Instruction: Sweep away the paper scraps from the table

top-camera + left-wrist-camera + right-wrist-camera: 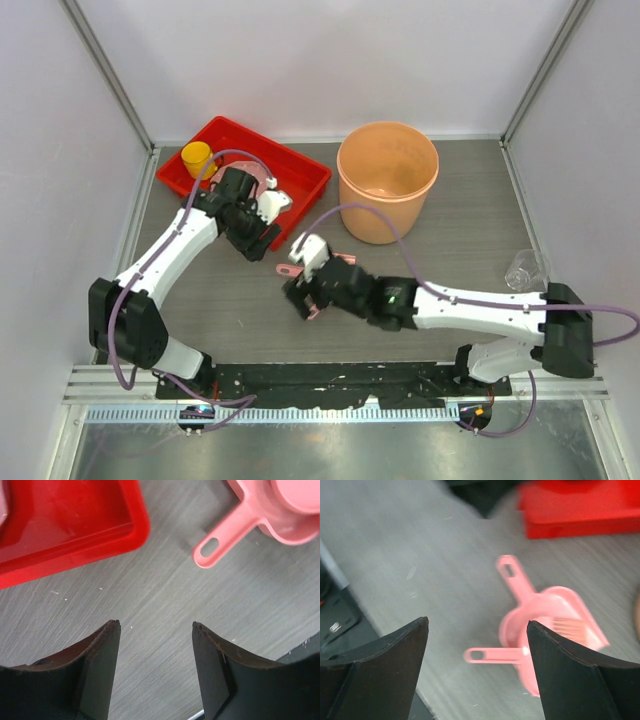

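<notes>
The left pincer [156, 625] hung spread over the table [150, 585], with the red tray [75, 530] at eleven o'clock. The right pincer [477, 622] was spread too, near the pink dustpan [540, 605].

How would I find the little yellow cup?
Look at the far left of the dark grey wood-grain table, where a red plastic tray lies beside a big orange bucket. The small yellow cup sits at the tray's left end. It is the only yellow thing in sight.
</notes>
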Robot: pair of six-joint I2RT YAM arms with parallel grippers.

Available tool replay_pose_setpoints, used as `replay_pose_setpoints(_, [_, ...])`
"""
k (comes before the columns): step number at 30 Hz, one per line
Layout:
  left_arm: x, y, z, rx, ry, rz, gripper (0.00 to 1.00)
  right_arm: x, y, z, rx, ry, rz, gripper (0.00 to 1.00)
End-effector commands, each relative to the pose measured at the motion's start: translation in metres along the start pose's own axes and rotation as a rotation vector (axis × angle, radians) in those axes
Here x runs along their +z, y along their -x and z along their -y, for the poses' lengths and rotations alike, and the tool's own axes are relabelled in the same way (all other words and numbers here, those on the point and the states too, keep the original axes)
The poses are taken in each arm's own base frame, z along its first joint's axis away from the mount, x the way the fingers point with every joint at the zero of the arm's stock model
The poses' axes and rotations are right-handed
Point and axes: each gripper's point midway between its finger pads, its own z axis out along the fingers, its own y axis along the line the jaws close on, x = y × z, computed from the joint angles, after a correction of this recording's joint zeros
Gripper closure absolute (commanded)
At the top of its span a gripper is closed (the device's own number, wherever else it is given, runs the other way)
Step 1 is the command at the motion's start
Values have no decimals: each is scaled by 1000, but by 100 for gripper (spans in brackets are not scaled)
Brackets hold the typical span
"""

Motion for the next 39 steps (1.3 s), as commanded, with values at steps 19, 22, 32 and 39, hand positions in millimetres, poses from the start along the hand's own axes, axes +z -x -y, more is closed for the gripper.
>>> replay_pose_setpoints(19, [-80, -57, -131, -681, 424, 434, 33, -119, -76, 259, 622, -731, 184, 11])
replay_pose_setpoints(22, [-85, -80, -159, -775, 645, 438, 33, -139, -91, 281, 655, -834, 181, 9])
replay_pose_setpoints(32, [-48, -117, -186, -850, 936, 713, 27, -180, -124, 329, 585, -1096, 267, 0])
replay_pose_setpoints(39, [-38, -94, -172, -758, 835, 912, 24, -205, -173, 342, 531, -1303, 360, 0])
